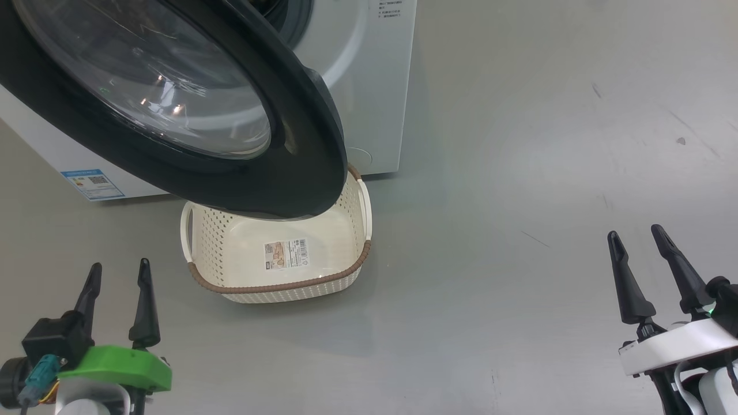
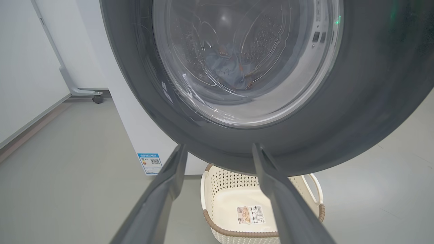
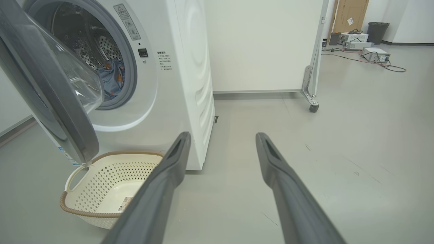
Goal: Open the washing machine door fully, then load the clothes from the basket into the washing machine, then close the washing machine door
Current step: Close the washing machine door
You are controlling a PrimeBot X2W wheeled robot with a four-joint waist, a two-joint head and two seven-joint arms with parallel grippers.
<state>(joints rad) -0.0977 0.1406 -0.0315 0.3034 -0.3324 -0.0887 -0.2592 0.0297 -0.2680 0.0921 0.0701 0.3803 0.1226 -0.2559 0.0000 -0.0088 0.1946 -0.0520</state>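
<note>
The washing machine (image 1: 363, 75) (image 3: 183, 84) stands at the upper left with its round black door (image 1: 248, 144) (image 2: 373, 84) (image 3: 51, 101) swung partway out over the basket. The cream basket (image 1: 277, 288) (image 2: 217, 200) (image 3: 101, 183) sits on the floor below the door, holding nothing but a barcode sticker. Light-blue clothes (image 3: 112, 79) (image 2: 227, 67) lie inside the steel drum. My left gripper (image 1: 118, 288) (image 2: 218, 152) is open at the lower left, short of the basket. My right gripper (image 1: 637, 233) (image 3: 222, 137) is open at the lower right, well away from the machine.
Grey floor spreads around the machine. A white partition on castors (image 3: 310, 88) stands behind to the right, with boxes, devices and cables (image 3: 369, 51) on the far floor. Another castor foot (image 2: 96, 98) shows beside the machine's left side.
</note>
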